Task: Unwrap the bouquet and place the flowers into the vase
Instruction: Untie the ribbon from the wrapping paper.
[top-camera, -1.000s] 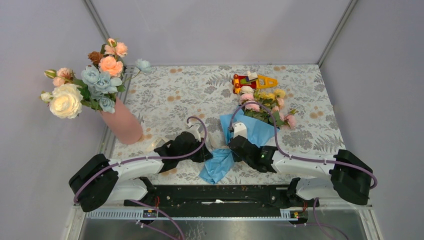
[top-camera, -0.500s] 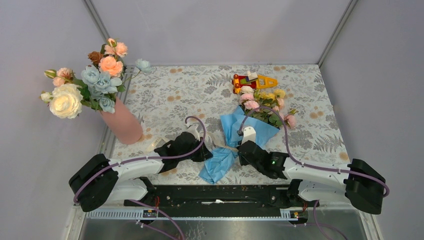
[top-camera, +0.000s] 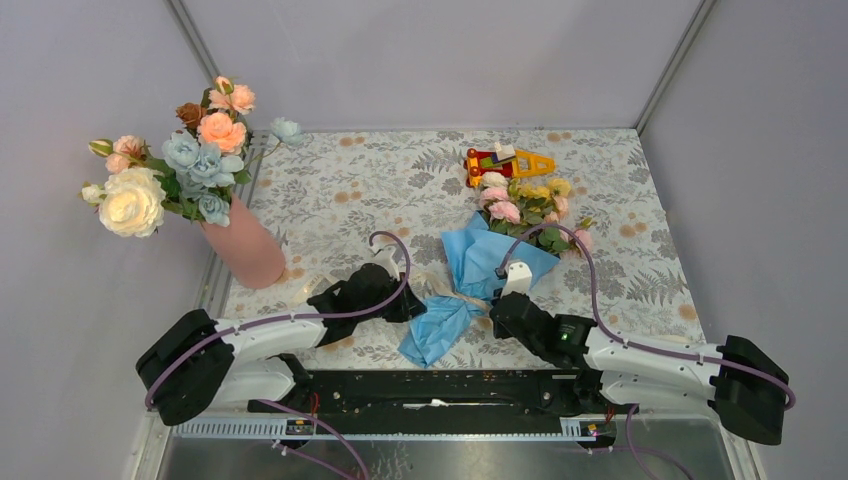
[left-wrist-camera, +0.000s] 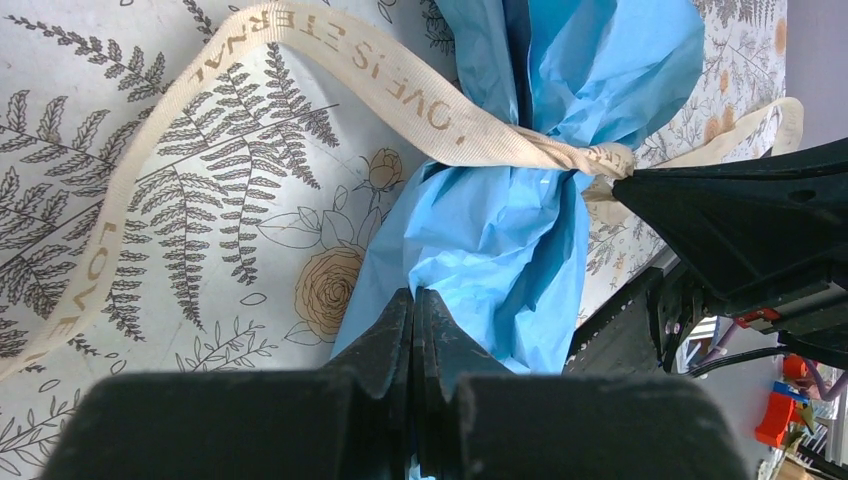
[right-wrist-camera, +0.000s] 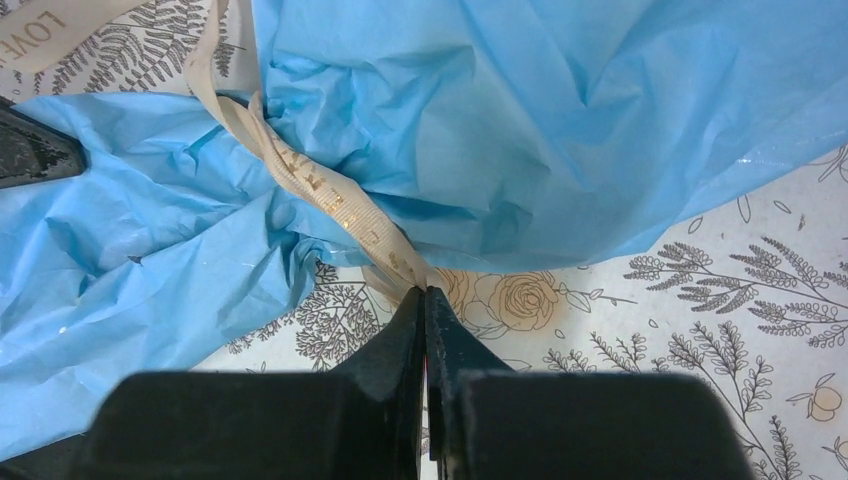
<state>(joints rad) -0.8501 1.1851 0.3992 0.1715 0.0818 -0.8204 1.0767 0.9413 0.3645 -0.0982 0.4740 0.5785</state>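
The bouquet (top-camera: 497, 235) lies mid-table, its small pink, yellow and cream flowers (top-camera: 530, 203) pointing to the far right out of crinkled blue paper (left-wrist-camera: 520, 220). A cream ribbon (left-wrist-camera: 430, 112) is still tied round the paper's waist. My left gripper (left-wrist-camera: 413, 293) is shut on the paper's lower tail, at the tail's left side (top-camera: 413, 308). My right gripper (right-wrist-camera: 425, 291) is shut on a ribbon end (right-wrist-camera: 330, 195) just right of the knot (top-camera: 492, 303). The salmon-pink vase (top-camera: 245, 248) stands at the left edge, well clear of both grippers.
Large peach, dusty-blue and cream blooms (top-camera: 170, 170) fill the vase and lean over the left edge. A red-and-yellow toy (top-camera: 505, 160) lies just beyond the bouquet's heads. Grey walls close in the table on three sides.
My right arm has drawn back toward the near right with the ribbon end, pulling it taut and baring more blue paper. The left arm has held still.
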